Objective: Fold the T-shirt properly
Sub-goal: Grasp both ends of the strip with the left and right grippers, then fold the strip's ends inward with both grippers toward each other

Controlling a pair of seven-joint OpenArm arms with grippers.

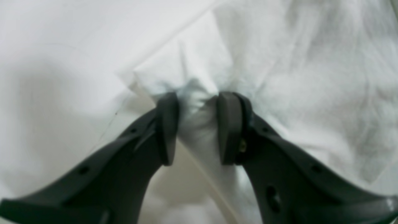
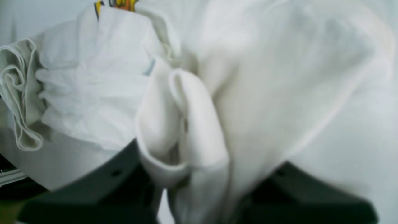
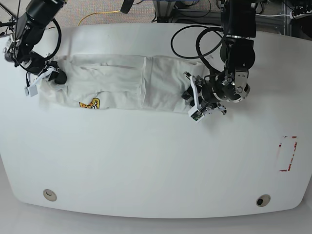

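So the T-shirt [image 3: 127,87] is lying across the far half of the white table [image 3: 156,165], bunched into a long strip running left to right, with a vertical crease roughly in its middle. A bit of the orange and yellow print [image 3: 89,104] peeks out on the near edge toward the left end.

Left gripper [image 1: 197,102] is at the right end of the strip. In its wrist view the two dark pads [image 1: 167,127] are closed most of the way, with a pinched wad of white fabric squeezed between them, so it's got hold of the T-shirt there. The cloth puckers right at the tips.

Right gripper [image 3: 59,76] is at the left end of the strip, at the edge of the fabric. In its wrist view a rolled hem or sleeve fold [image 2: 183,124] drapes right over the fingers [image 2: 102,186], and only the dark bases show at the bottom of the view. Honestly can't tell whether it's clamped on the cloth or not, since the tips are buried.

There's also a red-edged rectangular marking [image 3: 287,153] on the table's right side, well apart from everything.
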